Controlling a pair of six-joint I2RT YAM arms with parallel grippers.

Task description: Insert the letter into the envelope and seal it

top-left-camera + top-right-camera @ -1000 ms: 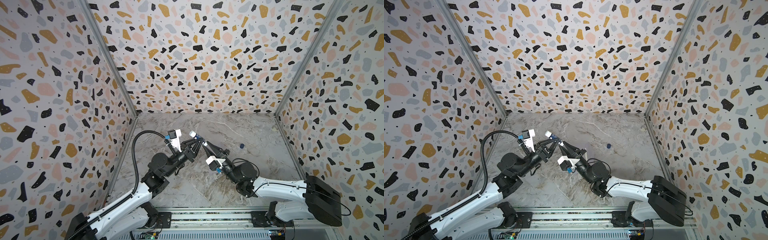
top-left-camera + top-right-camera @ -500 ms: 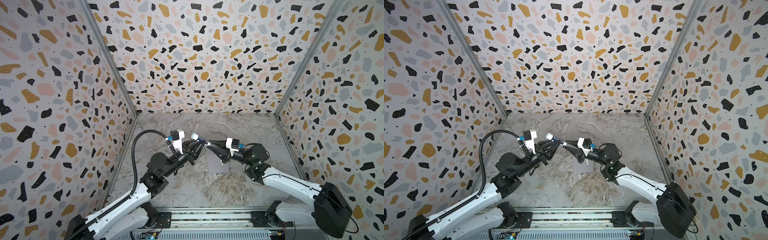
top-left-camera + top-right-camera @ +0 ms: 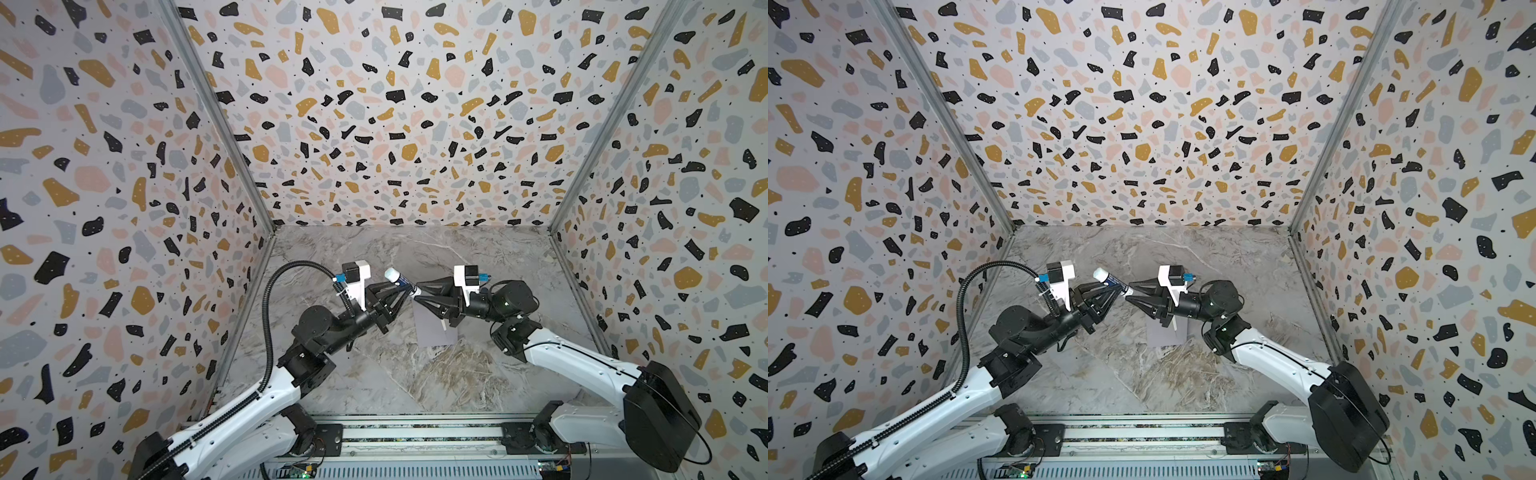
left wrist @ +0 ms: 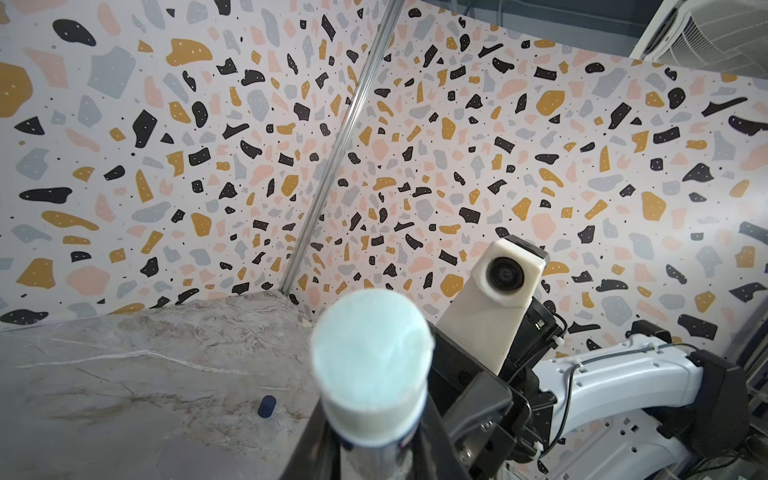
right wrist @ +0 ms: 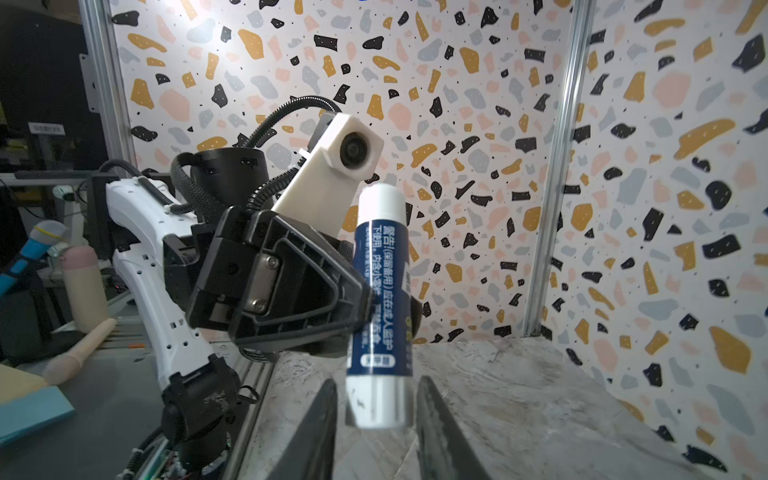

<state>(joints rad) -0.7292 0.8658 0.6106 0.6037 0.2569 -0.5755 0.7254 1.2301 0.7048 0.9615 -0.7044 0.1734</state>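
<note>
Two arms meet mid-air: the left gripper pinches a blue-and-white plastic glue stick; the right gripper stands spread around its end. Beneath, right of centre, lies a flat grey-lavender paper envelope.

Partly hidden envelope, blurred glue stick.
The right gripper covers part of the envelope in both top views; the left wrist view's edge cuts off the stick's barrel.

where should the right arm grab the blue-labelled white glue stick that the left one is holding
Take the blue-labelled white glue stick by its bare white end nearest the right gripper, coming end-on, fingers either side of the round barrel. The left gripper clamps mid-label, leaving that end free.
</note>
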